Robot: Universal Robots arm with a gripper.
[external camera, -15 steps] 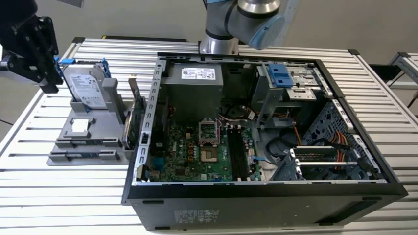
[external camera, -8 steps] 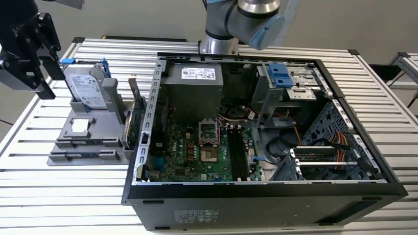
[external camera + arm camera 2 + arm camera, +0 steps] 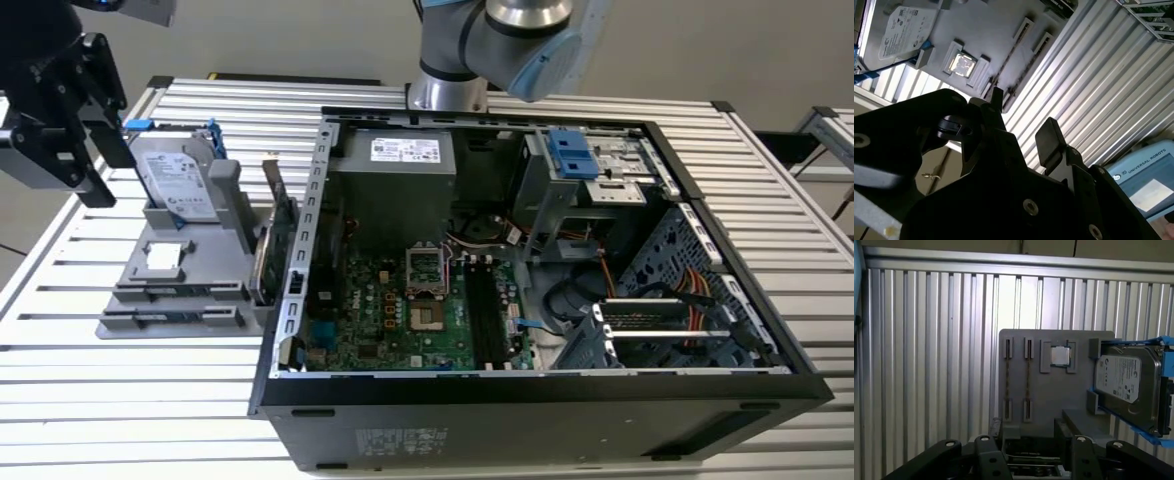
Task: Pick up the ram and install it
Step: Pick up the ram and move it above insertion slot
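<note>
Released, the tool (image 3: 1024, 120) holds nothing: in the second wrist view its two black fingers (image 3: 1050, 141) stand apart with only the bench slats showing between them. In the exterior view it hangs at the exterior view's left, above the far end of a grey holder (image 3: 214, 300) and just beside the upright hard drive (image 3: 174, 178), touching neither. The arm (image 3: 501, 45) rises behind the open computer case (image 3: 534, 420), and its upper links are cut off by the frame.

The ram (image 3: 1028, 380) sits in the grey holder as two thin strips standing edge-on in parallel slots, well apart from the tool's fingers. Only its narrow top edges can be seen, so no detail of its faces is readable. A small square chip (image 3: 1059, 355) lies in a pocket between the ram and the hard drive.

The tool's dark body hides part of the holder's lower edge in the first wrist view. In the exterior view the ram slots are easy to make out. The slatted metal bench (image 3: 134, 400) carries the holder and the case.
</note>
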